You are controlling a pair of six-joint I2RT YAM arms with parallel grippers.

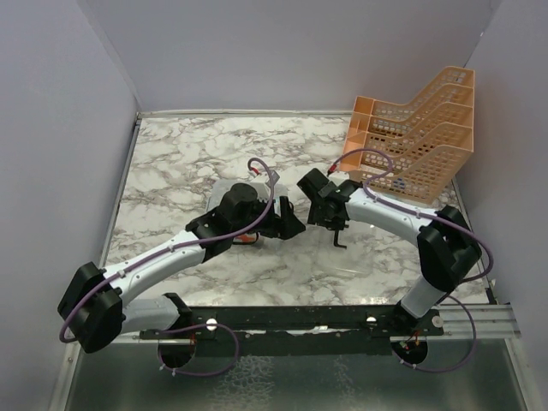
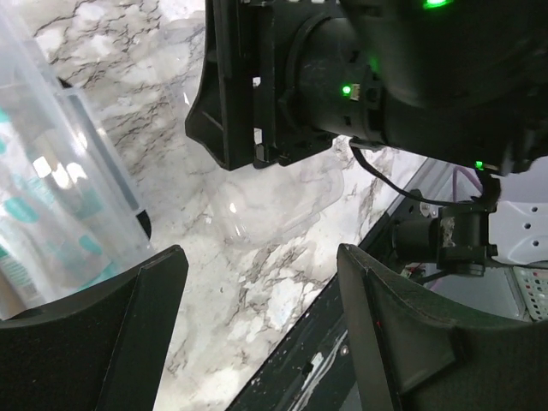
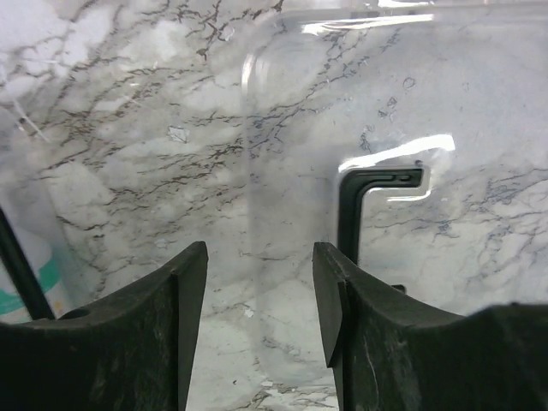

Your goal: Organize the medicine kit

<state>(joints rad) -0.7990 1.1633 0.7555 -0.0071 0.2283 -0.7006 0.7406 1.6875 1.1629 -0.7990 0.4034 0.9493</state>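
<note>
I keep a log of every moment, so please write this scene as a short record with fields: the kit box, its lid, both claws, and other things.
kit box: clear, lid off, teal-printed sachets inside
lid: clear, with a black handle, lying flat on the marble table
left claw: open, nothing between its fingers, right next to the kit box
right claw: open, just above the lid, beside the handle
other: orange mesh rack at the far right corner
</note>
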